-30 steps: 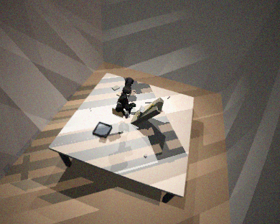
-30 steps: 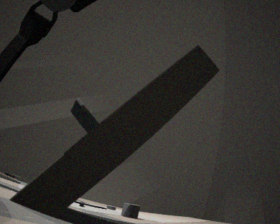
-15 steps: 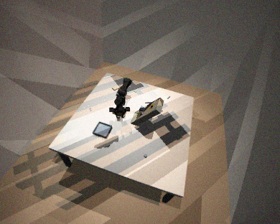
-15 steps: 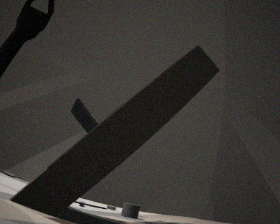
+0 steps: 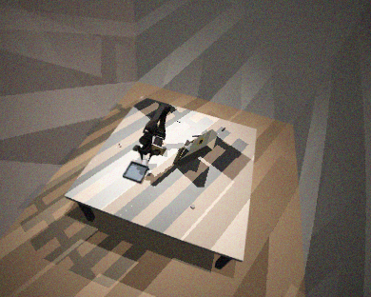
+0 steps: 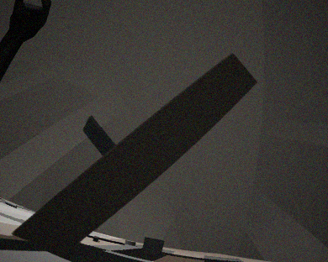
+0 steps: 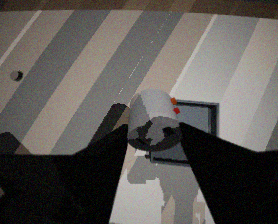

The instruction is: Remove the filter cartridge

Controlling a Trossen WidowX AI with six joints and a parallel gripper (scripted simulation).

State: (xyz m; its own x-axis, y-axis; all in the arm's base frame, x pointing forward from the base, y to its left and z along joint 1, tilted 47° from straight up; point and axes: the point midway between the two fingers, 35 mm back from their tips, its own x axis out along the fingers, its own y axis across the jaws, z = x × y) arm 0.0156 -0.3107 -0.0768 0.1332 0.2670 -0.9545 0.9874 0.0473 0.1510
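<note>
The round filter cartridge [image 7: 151, 107], a pale grey cylinder with small orange-red marks on its side, is held between the fingertips of my gripper [image 7: 152, 127]; its slotted end faces the wrist camera. In the top view my gripper [image 5: 144, 158] is just above and behind the tray [image 5: 126, 173], and the cartridge is too small to make out there. The dark-rimmed tray [image 7: 216, 122] is partly hidden behind the cartridge and right finger in the wrist view. The tilted service panel [image 5: 209, 139] [image 6: 136, 149] shows an empty dark hole in the top view. My gripper is outside the exterior view.
The panel leans beside the arm, to the right of the tray in the top view, and a dark piece [image 6: 99, 136] sticks out from its face. A small round object [image 5: 192, 207] [image 7: 17, 76] lies on the striped-lit table, far from the tray.
</note>
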